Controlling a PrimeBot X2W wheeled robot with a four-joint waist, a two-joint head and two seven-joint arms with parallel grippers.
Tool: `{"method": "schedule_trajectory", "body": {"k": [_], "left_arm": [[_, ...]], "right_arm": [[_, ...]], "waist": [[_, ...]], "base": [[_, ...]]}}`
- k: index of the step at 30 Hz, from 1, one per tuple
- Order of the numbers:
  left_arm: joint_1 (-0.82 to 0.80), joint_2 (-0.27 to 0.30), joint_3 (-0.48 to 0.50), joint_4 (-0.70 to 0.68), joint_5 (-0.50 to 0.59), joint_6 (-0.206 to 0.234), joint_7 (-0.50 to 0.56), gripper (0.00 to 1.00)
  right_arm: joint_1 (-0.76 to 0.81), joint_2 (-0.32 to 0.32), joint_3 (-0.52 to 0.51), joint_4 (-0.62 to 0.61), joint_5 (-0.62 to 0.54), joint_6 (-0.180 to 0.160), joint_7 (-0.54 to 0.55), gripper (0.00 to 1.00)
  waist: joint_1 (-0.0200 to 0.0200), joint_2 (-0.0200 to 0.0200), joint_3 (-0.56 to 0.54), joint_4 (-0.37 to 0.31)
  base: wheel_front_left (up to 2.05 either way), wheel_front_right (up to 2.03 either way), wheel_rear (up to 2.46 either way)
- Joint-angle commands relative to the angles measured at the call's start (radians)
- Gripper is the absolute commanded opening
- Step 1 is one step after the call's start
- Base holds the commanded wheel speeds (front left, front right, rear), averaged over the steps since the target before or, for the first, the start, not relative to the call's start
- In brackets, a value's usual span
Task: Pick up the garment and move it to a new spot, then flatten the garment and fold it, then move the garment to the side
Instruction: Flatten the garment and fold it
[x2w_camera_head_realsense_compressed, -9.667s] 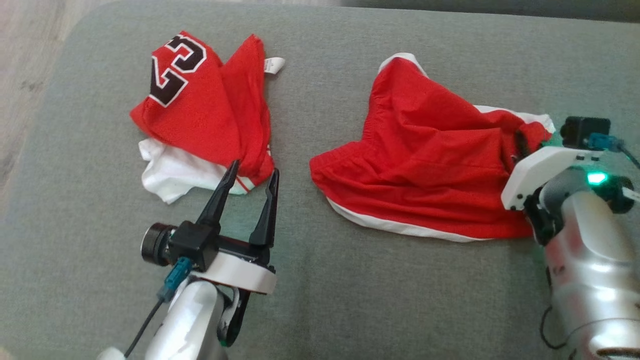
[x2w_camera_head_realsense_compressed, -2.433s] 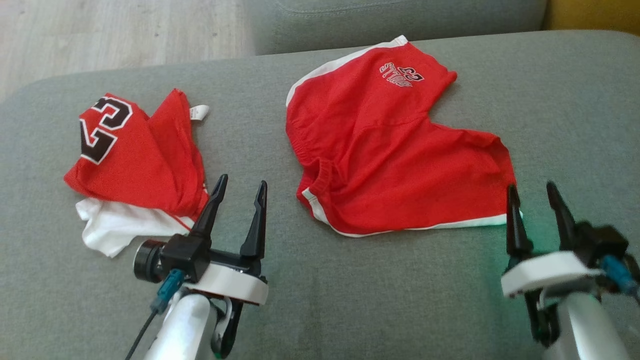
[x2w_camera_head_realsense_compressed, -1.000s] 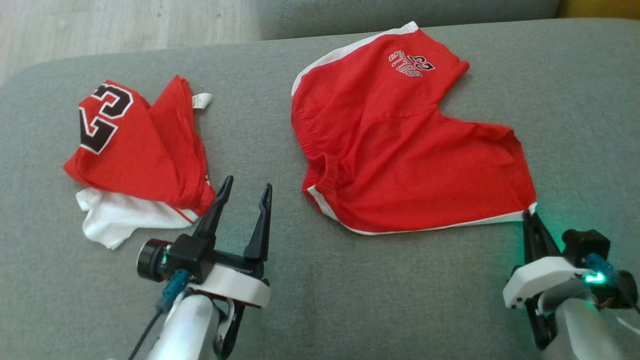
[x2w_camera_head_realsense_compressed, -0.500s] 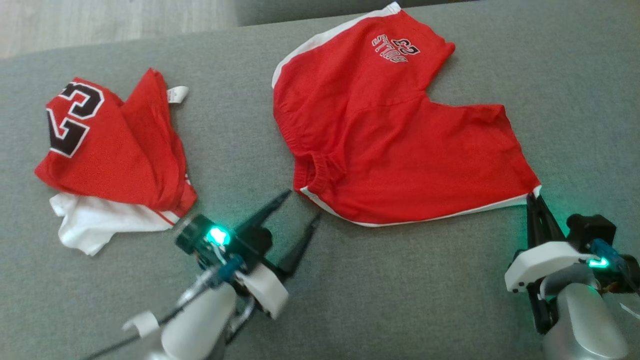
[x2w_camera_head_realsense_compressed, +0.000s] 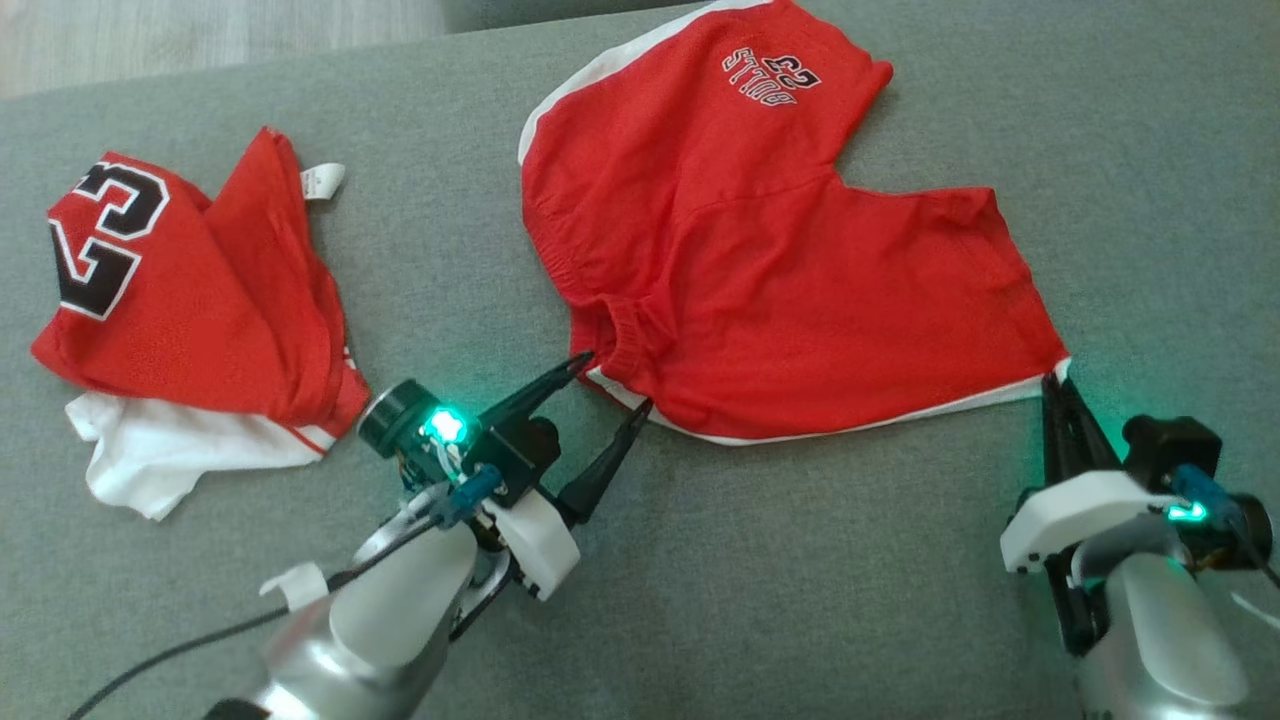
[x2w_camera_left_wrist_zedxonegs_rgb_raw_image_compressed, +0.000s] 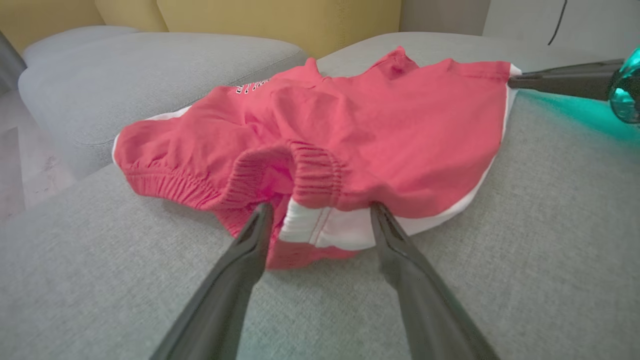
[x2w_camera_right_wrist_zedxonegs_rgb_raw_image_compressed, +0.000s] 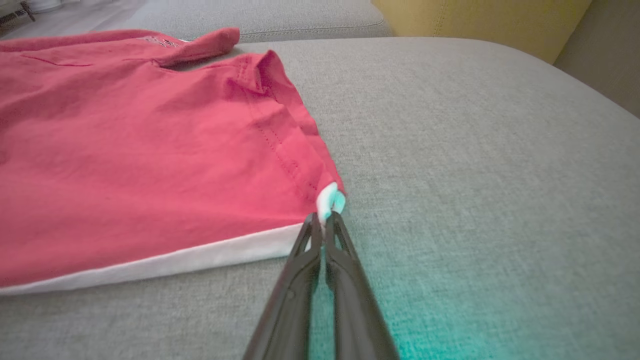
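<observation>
The garment (x2w_camera_head_realsense_compressed: 780, 270) is a pair of red shorts with white side trim and a small "23" print, spread on the grey sofa cushion (x2w_camera_head_realsense_compressed: 800, 580). My right gripper (x2w_camera_head_realsense_compressed: 1053, 383) is shut on its near right corner, where the white trim (x2w_camera_right_wrist_zedxonegs_rgb_raw_image_compressed: 327, 200) is pinched between the fingertips. My left gripper (x2w_camera_head_realsense_compressed: 615, 385) stands open at the near left corner. Its two fingers (x2w_camera_left_wrist_zedxonegs_rgb_raw_image_compressed: 250, 240) straddle the bunched elastic waistband (x2w_camera_left_wrist_zedxonegs_rgb_raw_image_compressed: 310, 172) and white trim of the garment (x2w_camera_left_wrist_zedxonegs_rgb_raw_image_compressed: 380, 135). The right gripper's fingers (x2w_camera_left_wrist_zedxonegs_rgb_raw_image_compressed: 560, 82) also show at the far right of the left wrist view.
A second red garment with a large "23" (x2w_camera_head_realsense_compressed: 190, 290) lies crumpled over a white cloth (x2w_camera_head_realsense_compressed: 160, 460) at the left of the cushion. Wooden floor (x2w_camera_head_realsense_compressed: 200, 40) shows past the far left edge. A yellow backrest (x2w_camera_left_wrist_zedxonegs_rgb_raw_image_compressed: 250, 20) rises behind the cushions.
My left arm has swung right and forward, bringing its open fingers up to the shorts' waistband corner. The right gripper has closed on the shorts' corner. The head camera has shifted.
</observation>
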Motion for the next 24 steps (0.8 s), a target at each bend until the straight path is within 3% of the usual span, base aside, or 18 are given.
{"method": "schedule_trajectory", "body": {"k": [1, 5, 6, 8, 15, 24], "left_arm": [[-0.05, 0.022, 0.016, -0.017, -0.009, 0.002, -0.011, 1.0], [-0.071, 0.033, -0.024, -0.008, -0.035, 0.002, -0.016, 0.98], [-0.075, 0.036, -0.033, -0.009, -0.042, 0.002, -0.017, 0.5], [-0.083, 0.041, -0.055, -0.012, -0.056, 0.002, -0.019, 0.0], [-0.097, 0.07, -0.096, -0.03, -0.099, 0.002, -0.023, 0.0], [-0.092, 0.098, -0.014, -0.129, -0.155, 0.011, -0.024, 0.0]], "right_arm": [[-0.032, -0.005, 0.026, -0.025, 0.01, -0.001, -0.004, 0.0], [-0.038, -0.005, 0.034, -0.022, 0.012, -0.001, -0.005, 0.0], [-0.039, -0.005, 0.034, -0.022, 0.012, -0.001, -0.005, 0.0], [-0.041, -0.005, 0.033, -0.02, 0.013, -0.001, -0.006, 0.0], [-0.05, -0.005, 0.025, -0.025, 0.008, -0.001, -0.014, 0.0], [-0.08, -0.005, 0.043, -0.105, 0.067, -0.001, -0.018, 0.0]], "waist": [[-0.0001, 0.0, 0.002, -0.001], [-0.0001, 0.0, 0.007, -0.004], [-0.0001, 0.0, 0.008, -0.005], [-0.0001, 0.0, 0.009, -0.005], [-0.0001, 0.0, -0.001, 0.006], [-0.0001, 0.0, -0.081, 0.027]], "base": [[0.0, 0.0, 0.0], [0.0, 0.0, 0.0], [0.0, 0.0, 0.0], [0.0, 0.0, 0.0], [0.0, 0.0, 0.0], [0.0, 0.0, 0.0]]}}
